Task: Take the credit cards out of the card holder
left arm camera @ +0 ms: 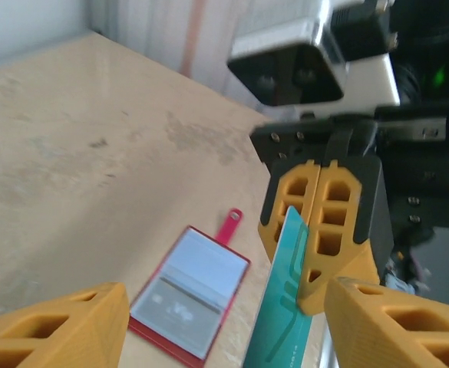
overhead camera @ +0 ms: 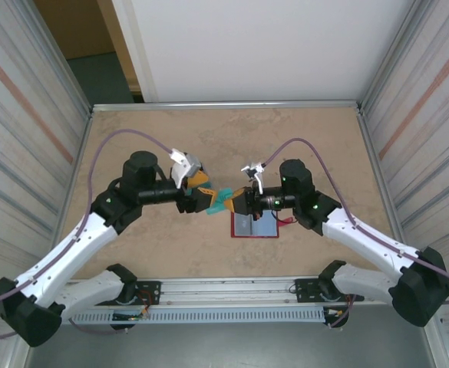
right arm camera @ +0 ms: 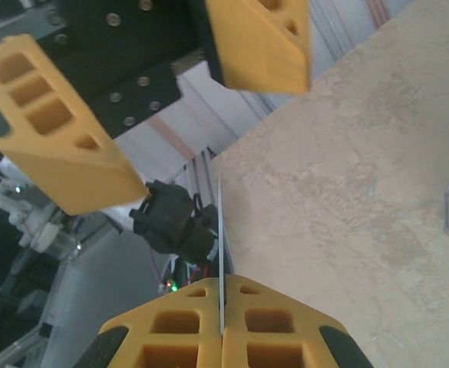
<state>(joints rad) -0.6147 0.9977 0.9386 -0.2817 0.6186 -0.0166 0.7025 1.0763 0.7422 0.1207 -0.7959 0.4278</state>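
Pictured at the centre of the overhead frame, nose to nose above the tan table [overhead camera: 170, 138]: the left gripper [overhead camera: 209, 201] and the right gripper [overhead camera: 239, 203], with a teal credit card [overhead camera: 224, 199] bridging the gap between them.

On the right side, clamps shut: yellow fingers [right arm camera: 170, 337] pressed flat together at the bottom of the right wrist frame, pinching the card, seen there edge-on as a thin pale line running up the middle. From the left wrist camera, shows that grip head-on at centre right, with the teal card slanting down from the closed fingertips toward the bottom edge of the frame.

On the left side, stands open: two yellow fingers [left arm camera: 55, 330] spread wide at the lower left and lower right corners of the left wrist frame, one on either side of the card and, as far as can be seen, touching it nowhere. Appears likewise in the right wrist frame, splayed at upper left and top centre.

Below and just right of the meeting point in the overhead frame, lying open and flat on the table: the card holder [overhead camera: 255, 225], dark red at the rim with pale blue-grey panels facing up. At lower centre of the left wrist frame, lies to the left of the card, with its small red tab [left arm camera: 229, 225] pointing toward the upper right.
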